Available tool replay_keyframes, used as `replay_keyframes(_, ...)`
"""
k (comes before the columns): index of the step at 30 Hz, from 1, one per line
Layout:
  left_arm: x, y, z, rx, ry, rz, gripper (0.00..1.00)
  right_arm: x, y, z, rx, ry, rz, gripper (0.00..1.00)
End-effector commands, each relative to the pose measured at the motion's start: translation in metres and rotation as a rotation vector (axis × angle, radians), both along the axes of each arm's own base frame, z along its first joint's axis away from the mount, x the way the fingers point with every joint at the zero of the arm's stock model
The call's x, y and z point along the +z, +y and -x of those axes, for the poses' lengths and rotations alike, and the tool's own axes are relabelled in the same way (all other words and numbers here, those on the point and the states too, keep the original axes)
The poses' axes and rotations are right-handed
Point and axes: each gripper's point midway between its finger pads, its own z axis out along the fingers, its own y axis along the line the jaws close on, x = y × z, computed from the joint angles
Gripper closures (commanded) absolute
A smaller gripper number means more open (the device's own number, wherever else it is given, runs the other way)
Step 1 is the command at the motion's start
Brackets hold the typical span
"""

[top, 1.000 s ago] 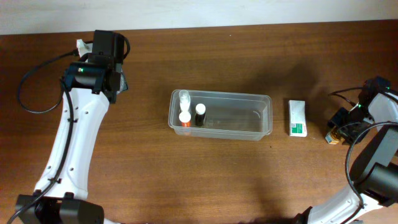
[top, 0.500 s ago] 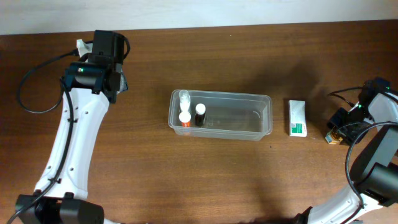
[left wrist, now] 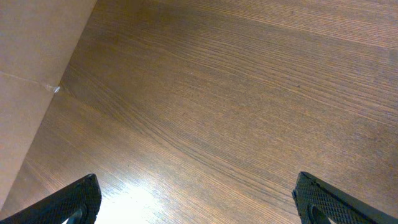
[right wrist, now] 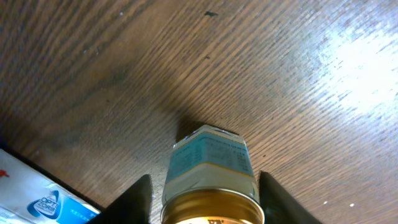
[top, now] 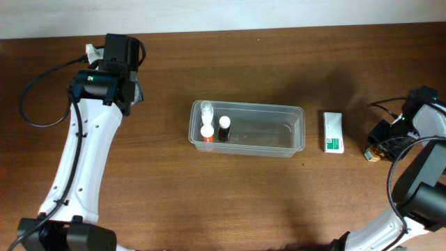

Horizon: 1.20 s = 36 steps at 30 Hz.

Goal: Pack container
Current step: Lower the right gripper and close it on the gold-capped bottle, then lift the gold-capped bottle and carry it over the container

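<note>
Three small bottles (top: 224, 127) stand in the left end of the container (top: 301, 132), which sits mid-table (top: 209, 195). Just right of it lies a white-and-green box (top: 333, 132); its blue round logo is too blurred to read. The right gripper (right wrist: 205, 199) straddles a gold-lidded jar (right wrist: 210, 165) with an unreadable pale-blue label; whether it pinches, I cannot tell. The left gripper (left wrist: 199, 208) is spread wide over wood.
</note>
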Motion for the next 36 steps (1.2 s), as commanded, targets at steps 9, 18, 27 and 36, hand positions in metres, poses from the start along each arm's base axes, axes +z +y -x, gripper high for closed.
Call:
replay_keyframes(9,0.015,0.004,0.002,0.011,-0.040,-0.011,0.01,0.002,0.005,0.003,-0.008,-0.003,-0.031,0.71)
replay_keyframes(18,0.015,0.004,0.002,0.011,-0.040,-0.011,0.01,0.094,0.001,-0.011,0.052,-0.137,0.080,0.70)
replay_keyframes(27,0.015,0.004,0.002,0.011,-0.040,-0.011,0.01,0.214,0.065,-0.020,0.234,-0.415,0.203,0.70)
replay_keyframes(36,0.015,0.004,0.002,0.011,-0.040,-0.011,0.01,0.230,0.176,-0.032,0.460,-0.513,0.070,0.63)
